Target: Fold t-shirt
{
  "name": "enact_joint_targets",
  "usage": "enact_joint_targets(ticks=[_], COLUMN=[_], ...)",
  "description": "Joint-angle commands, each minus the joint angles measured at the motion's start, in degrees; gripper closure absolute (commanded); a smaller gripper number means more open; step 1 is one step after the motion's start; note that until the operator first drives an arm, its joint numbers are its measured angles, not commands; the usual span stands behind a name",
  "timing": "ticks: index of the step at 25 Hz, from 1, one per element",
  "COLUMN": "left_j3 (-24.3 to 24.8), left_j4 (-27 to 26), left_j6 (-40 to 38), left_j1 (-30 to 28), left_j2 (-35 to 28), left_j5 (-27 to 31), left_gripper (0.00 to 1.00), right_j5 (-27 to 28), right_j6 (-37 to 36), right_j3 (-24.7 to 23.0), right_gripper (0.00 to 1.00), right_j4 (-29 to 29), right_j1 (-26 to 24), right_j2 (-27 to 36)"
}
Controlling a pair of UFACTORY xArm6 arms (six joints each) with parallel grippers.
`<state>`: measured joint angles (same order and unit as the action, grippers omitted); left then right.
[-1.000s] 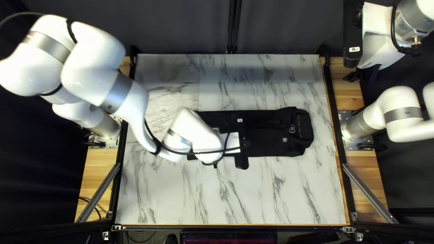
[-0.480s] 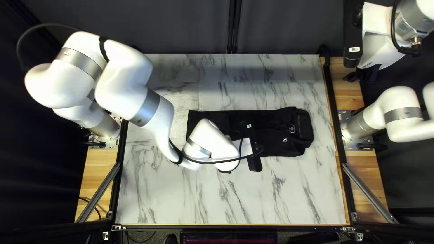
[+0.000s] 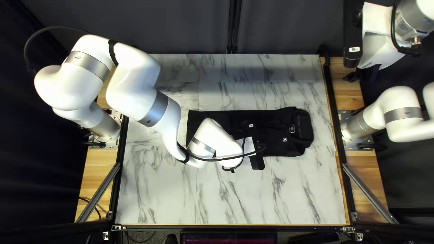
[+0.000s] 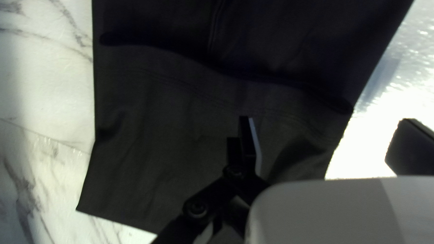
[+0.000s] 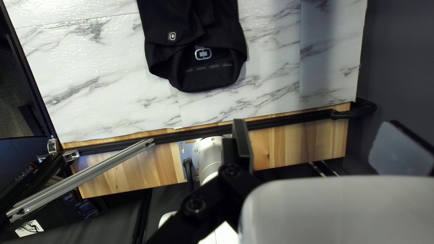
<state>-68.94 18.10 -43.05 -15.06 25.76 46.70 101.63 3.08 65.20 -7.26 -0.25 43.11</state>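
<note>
My left gripper (image 3: 257, 161) is over the middle of the black t-shirt (image 3: 275, 122), its fingertips hidden in the top left view. The shirt lies as a long narrow strip, collar end at the right. In the left wrist view, my left gripper (image 4: 330, 143) stands open, one finger above the black cloth (image 4: 167, 108), the other past its side edge; a layer edge crosses the cloth ahead. My right gripper (image 3: 352, 56) is raised beyond the table's far right corner. In the right wrist view, that gripper (image 5: 322, 144) is open and holds nothing, with the collar end (image 5: 203, 74) ahead.
The marble-patterned tabletop (image 3: 230, 194) surrounds the shirt. A black rail (image 3: 333, 104) runs along the table's right side, and a slanted metal bar (image 3: 368, 192) stands outside it. My left arm reaches across the left part of the table.
My left arm has swung to the right along the shirt, uncovering its left end, and slightly toward the table's near edge. The shirt and my right arm show no movement.
</note>
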Motion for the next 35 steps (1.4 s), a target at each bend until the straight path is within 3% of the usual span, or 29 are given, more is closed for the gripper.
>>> enact_joint_targets(ticks=[1, 15, 35], left_j3=[0.4, -1.2, -9.3], left_j4=[-0.4, 0.8, 2.0], left_j6=[0.5, -0.4, 1.5], left_j1=[0.3, -0.5, -1.0], left_j2=[-0.1, 0.0, 4.7], left_j5=[-0.6, 0.1, 1.4], left_gripper=[1.0, 1.0, 1.0], right_j5=[0.0, 0.0, 0.0], right_j6=[0.0, 0.0, 0.0], right_j3=[0.0, 0.0, 0.0], right_gripper=[0.0, 0.0, 0.0], right_j4=[0.0, 0.0, 0.0], right_j1=[0.0, 0.0, 0.0], right_j2=[0.0, 0.0, 0.0])
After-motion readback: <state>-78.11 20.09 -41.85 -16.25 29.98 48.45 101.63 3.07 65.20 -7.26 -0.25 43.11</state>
